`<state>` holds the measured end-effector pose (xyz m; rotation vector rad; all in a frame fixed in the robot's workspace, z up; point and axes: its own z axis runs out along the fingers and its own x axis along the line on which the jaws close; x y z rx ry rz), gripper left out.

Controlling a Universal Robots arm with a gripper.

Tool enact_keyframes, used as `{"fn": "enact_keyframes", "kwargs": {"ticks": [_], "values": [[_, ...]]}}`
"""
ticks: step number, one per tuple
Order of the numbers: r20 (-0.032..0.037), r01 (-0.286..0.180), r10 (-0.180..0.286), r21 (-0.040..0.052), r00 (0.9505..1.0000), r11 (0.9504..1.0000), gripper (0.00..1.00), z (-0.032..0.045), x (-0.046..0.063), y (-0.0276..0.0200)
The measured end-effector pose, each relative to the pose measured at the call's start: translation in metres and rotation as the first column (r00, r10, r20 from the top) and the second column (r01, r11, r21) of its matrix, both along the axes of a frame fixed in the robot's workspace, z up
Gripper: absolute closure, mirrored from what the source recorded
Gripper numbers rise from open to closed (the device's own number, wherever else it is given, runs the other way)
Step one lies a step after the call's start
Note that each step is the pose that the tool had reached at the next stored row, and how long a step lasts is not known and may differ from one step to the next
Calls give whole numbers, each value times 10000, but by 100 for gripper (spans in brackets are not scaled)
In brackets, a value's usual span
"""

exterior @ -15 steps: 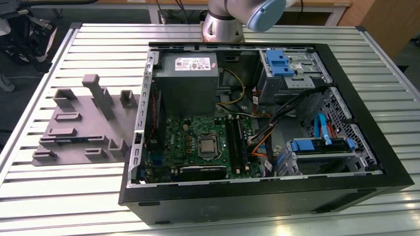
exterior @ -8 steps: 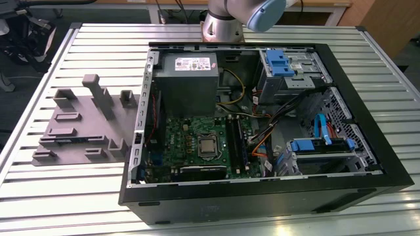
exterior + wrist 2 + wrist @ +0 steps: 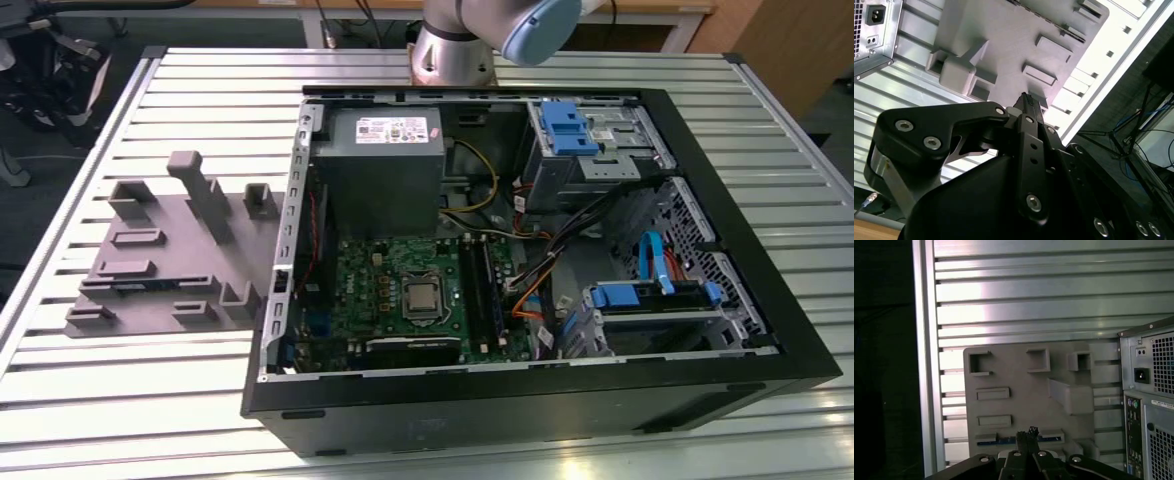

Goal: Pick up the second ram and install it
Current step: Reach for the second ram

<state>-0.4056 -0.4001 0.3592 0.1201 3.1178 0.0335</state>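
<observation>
In both wrist views you can see your black two-finger gripper [image 3: 1026,432] [image 3: 1025,100] with its fingertips pressed together and nothing between them. It hangs above the grey blocky plastic fixture plate [image 3: 1019,405] [image 3: 167,265], clear of it. The second ram [image 3: 996,441] [image 3: 130,283], a thin dark memory stick, stands on its long edge in a slot of that plate; in the first wrist view the fingertips line up over its middle. The plate sits on the slatted aluminium table [image 3: 134,390], at the exterior view's left of the open black computer case [image 3: 534,385] with its green motherboard [image 3: 387,290].
</observation>
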Motion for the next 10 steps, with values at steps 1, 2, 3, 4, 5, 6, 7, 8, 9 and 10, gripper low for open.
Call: {"fn": "enact_keyframes", "kwargs": {"ticks": [1,2,3,4,5,6,7,8,9,10], "values": [[0,0,0,0,10000,10000,89,0,-3,0],[0,0,0,0,10000,10000,89,0,-5,0],[0,0,0,0,10000,10000,89,0,-8,0],[0,0,0,0,10000,10000,89,0,-11,0],[0,0,0,0,10000,10000,89,0,-13,0],[0,0,0,0,10000,10000,89,0,-17,0],[0,0,0,0,10000,10000,89,0,-19,0],[0,0,0,0,10000,10000,89,0,-22,0],[1,0,0,0,10000,10000,89,0,-23,0],[0,0,0,0,10000,10000,89,0,-23,0]]}}
